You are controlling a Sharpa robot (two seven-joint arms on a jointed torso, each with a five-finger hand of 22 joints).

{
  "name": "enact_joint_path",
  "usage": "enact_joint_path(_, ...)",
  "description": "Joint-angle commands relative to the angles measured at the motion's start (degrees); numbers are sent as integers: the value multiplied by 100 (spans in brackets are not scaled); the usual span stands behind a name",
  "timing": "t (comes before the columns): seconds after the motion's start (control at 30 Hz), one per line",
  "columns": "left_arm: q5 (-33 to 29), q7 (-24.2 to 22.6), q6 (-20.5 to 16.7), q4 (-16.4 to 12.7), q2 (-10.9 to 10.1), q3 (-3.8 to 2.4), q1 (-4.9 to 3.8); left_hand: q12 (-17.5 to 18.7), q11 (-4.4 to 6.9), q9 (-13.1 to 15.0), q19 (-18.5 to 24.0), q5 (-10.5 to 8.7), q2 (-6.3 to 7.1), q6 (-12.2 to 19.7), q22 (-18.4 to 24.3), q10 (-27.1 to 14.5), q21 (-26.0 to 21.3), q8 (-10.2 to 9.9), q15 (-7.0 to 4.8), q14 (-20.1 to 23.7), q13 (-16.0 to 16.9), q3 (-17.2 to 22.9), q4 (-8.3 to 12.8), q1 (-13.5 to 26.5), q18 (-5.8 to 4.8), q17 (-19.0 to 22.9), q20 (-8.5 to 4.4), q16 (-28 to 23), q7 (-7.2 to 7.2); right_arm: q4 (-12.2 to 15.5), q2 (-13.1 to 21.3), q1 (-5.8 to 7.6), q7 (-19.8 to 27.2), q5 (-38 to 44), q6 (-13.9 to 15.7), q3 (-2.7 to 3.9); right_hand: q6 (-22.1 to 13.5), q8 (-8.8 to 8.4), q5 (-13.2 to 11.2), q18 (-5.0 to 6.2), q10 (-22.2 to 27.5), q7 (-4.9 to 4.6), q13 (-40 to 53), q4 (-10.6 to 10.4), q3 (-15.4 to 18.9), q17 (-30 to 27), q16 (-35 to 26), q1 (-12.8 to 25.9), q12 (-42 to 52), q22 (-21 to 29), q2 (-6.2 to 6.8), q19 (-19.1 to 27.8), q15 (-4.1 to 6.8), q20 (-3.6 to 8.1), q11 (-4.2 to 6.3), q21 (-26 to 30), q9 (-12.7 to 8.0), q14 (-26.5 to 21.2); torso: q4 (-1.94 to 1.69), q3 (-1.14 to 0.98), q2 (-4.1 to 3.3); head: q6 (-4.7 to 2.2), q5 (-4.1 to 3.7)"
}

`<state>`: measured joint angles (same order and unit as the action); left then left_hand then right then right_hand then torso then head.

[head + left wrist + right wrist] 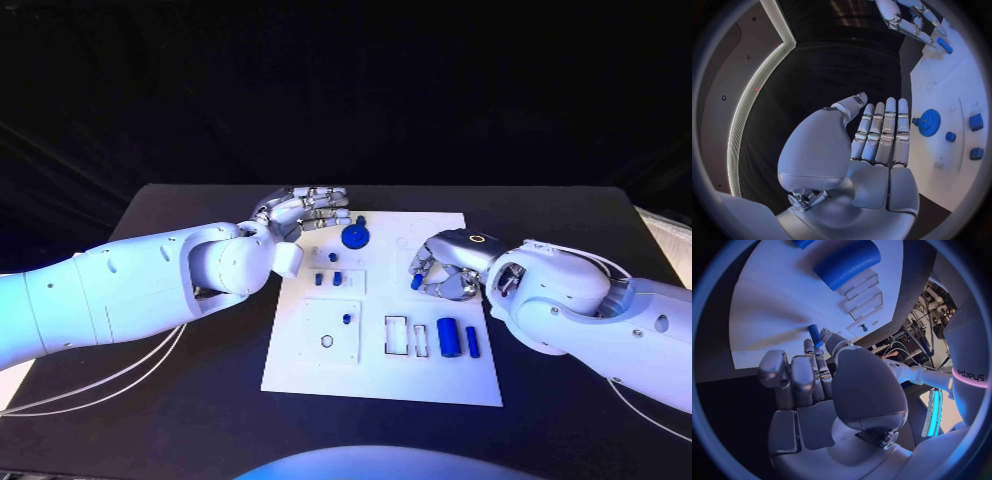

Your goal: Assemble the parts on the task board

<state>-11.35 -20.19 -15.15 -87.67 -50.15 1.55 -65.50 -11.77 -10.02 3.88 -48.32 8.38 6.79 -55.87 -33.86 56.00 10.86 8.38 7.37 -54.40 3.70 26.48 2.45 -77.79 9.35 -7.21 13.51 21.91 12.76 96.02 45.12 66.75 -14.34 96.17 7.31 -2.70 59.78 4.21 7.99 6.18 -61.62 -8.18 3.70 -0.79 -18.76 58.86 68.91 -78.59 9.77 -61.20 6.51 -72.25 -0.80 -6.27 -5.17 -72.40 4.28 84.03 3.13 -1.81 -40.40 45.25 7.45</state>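
The white task board (pixel 382 375) lies flat in the middle of the black counter (pixel 144 400). The left hand (pixel 303 212) hovers at the board's far left corner; in the left wrist view its fingers (pixel 882 132) are straight and pressed side by side, and they hold nothing. Below those fingertips a round blue gear (pixel 355 237) sits on the board; the hand is held well above it. Near the gear lie a few small blue pegs (pixel 333 258).

The right hand (pixel 444 270) hangs over the board's right side, past the middle. Its fingers (pixel 811 365) are curled in, and they pinch a small blue pin (pixel 417 282) between the thumb and the fingertips; the pin points down toward the board.

Closer to the robot, a fat blue cylinder (pixel 449 337) and a thin blue bar (pixel 472 340) lie side by side on the board; left of them are 2 narrow open slots (pixel 405 336); further left is a raised white plate with small holes (pixel 332 333).
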Motion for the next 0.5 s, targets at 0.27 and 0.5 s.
enact_joint_path(0.27,-8,-23,125,-20,-5,-4,1,-37,12,-1,-28,26,-55,-37,6,30,15,36,-1,-23,-8,-16,-1,-12,110,10,-7,-25,17,-65,-114,-10,31,118,-153,-11,243,71,8,-13,-217,29,-3,-26,-157,126,133,-10,39,-140,-153,-135,86,15,50,-116,31,128,-4,-2,1,10,-11)
enact_joint_path(0.5,-8,-17,130,-25,-14,-4,1,-37,12,-1,-28,26,-55,-37,6,30,15,36,-1,-23,-8,-16,-1,-12,110,10,-7,-25,17,-123,-164,-16,-85,175,137,-15,396,110,-240,-40,-401,40,3,-50,-395,223,227,-72,29,-271,-343,-215,117,47,86,-209,52,154,-1,-2,0,20,-6)
